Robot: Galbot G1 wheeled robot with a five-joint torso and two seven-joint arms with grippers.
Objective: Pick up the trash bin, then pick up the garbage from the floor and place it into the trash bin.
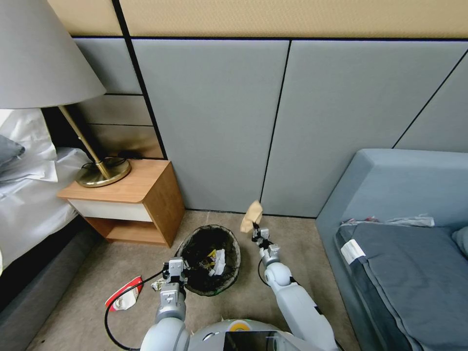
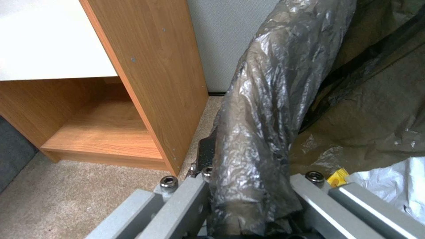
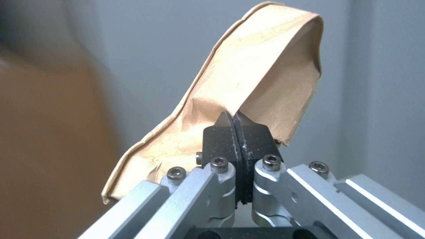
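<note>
While its jaws pinch the brown crumpled paper [image 3: 248, 89], the right gripper [image 1: 255, 233] hovers just right of the trash bin [image 1: 195, 285]. Left gripper [image 1: 176, 269] jaws clamp the bin's bag-lined rim [image 2: 252, 139]; a red-and-white wrapper [image 1: 127, 294] lies on the floor [image 1: 87, 287] beside the nightstand [image 1: 163, 195].

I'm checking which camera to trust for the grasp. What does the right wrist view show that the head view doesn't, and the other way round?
Right wrist view alone: the black fingertips pressed together on a fold of the brown paper.

Head view alone: the trash bin held at its rim by the left gripper, tissue inside it, a red-and-white wrapper on the floor, the nightstand and the sofa.

Both: the right gripper holding the paper in the air.
</note>
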